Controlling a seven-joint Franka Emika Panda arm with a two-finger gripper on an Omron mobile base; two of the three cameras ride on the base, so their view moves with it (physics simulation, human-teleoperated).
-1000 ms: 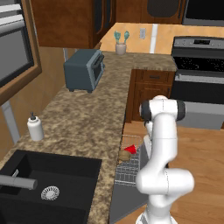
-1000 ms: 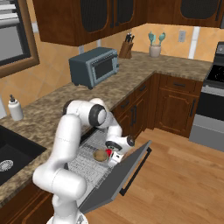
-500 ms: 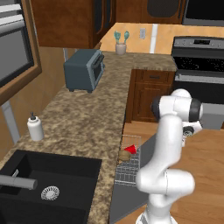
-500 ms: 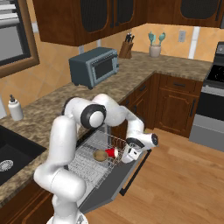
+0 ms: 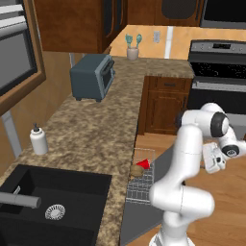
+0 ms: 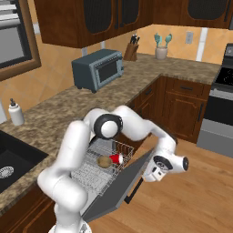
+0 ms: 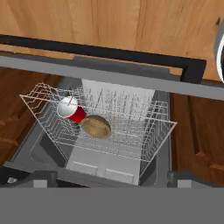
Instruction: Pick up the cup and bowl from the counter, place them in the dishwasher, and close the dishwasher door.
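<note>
Cup [image 7: 71, 108] and bowl [image 7: 96, 126] already lie in the dishwasher rack [image 7: 144, 131]; only the door [image 6: 119, 189] remains to close, gripper [image 6: 152, 173] spread empty beside it.

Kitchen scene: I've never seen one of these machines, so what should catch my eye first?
The dishwasher door hangs open, and in the white wire rack the red cup lies on its side beside the tan bowl. The white arm bends over the door's far edge, its gripper open and empty by the door's handle.
</note>
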